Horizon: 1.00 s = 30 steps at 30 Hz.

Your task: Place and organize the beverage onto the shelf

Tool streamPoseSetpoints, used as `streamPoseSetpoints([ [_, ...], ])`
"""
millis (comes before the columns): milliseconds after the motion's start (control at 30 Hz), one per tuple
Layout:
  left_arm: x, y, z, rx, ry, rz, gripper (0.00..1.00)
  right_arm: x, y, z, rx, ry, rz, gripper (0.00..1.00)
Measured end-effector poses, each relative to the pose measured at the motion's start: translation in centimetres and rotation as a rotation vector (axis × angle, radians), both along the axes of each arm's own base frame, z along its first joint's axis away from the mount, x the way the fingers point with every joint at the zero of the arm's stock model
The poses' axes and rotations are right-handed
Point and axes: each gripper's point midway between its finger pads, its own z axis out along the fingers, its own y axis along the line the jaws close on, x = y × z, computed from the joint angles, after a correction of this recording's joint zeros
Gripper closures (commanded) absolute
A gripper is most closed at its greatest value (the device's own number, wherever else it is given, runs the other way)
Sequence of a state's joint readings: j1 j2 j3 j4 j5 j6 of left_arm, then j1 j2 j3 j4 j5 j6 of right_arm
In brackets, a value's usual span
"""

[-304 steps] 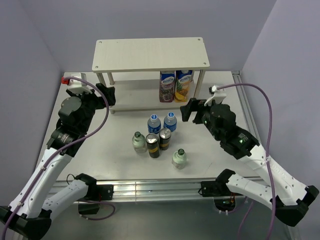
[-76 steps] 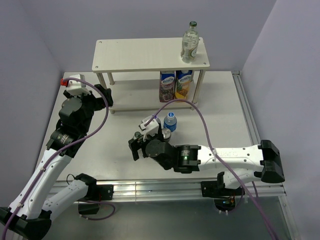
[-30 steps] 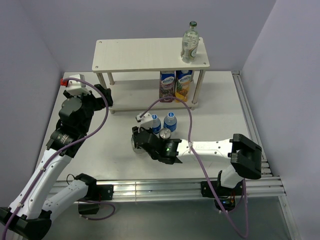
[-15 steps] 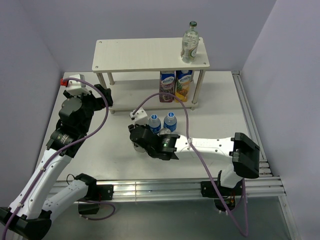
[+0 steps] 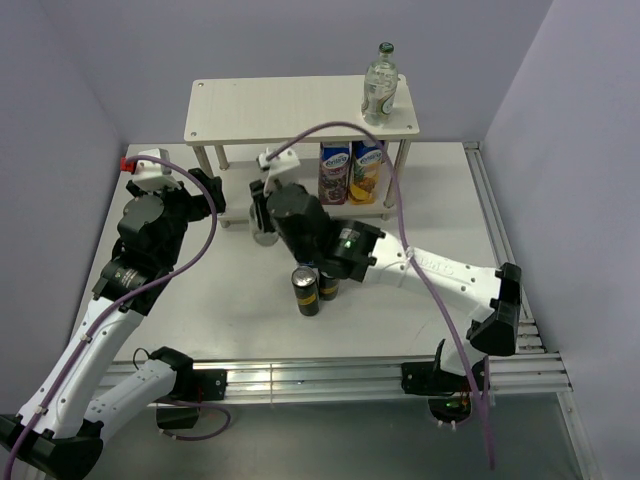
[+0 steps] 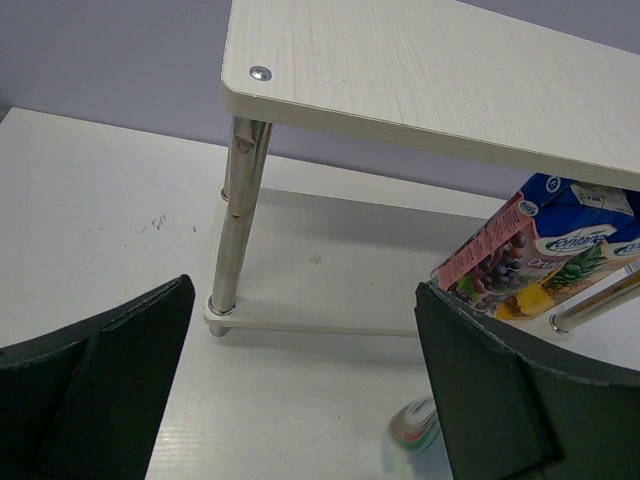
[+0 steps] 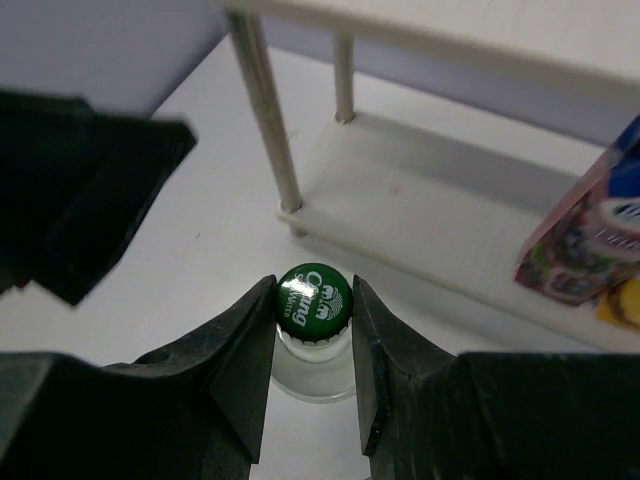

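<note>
The beverage shows as four drinks, with any others hidden under the right arm. There are two glass bottles with green caps. One glass bottle stands upright on the top board of the shelf, at its right end, toward the far right corner of the desk. The second glass bottle is pinched at the neck, just under its cap, by the right gripper. Its fingers are closed tight on either side. It hangs in front of the shelf's left legs, left of the desk's middle. Its base is clear of the desk. Two dark cans stand side by side near the middle of the desk, toward the near edge.

The shelf runs along the far edge. Two juice cartons sit together on its lower board, right of centre.

The left gripper hovers by the shelf's left end, near the left edge, its fingers spread wide with nothing between them.
</note>
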<state>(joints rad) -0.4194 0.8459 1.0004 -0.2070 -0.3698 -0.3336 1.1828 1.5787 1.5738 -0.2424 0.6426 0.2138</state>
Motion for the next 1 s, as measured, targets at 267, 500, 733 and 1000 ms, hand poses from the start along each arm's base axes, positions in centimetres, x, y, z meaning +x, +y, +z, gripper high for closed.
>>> streamPoseSetpoints([
  [267,0.0,0.0,0.0,0.001,0.000,0.003,0.01,6.0,-5.5,12.1,0.087,-0.159,-0.153,1.00],
  [500,0.0,0.0,0.0,0.000,0.000,0.002,0.01,9.2,-10.1,18.1,0.089,-0.272,-0.275,1.00],
  [733,0.0,0.0,0.0,0.000,0.000,0.002,0.01,11.1,-12.3,19.5,0.042,-0.318,-0.340,1.00],
  [1000,0.0,0.0,-0.2,0.002,0.004,0.002,0.01,14.1,-14.4,18.8,-0.002,-0.323,-0.405,1.00],
])
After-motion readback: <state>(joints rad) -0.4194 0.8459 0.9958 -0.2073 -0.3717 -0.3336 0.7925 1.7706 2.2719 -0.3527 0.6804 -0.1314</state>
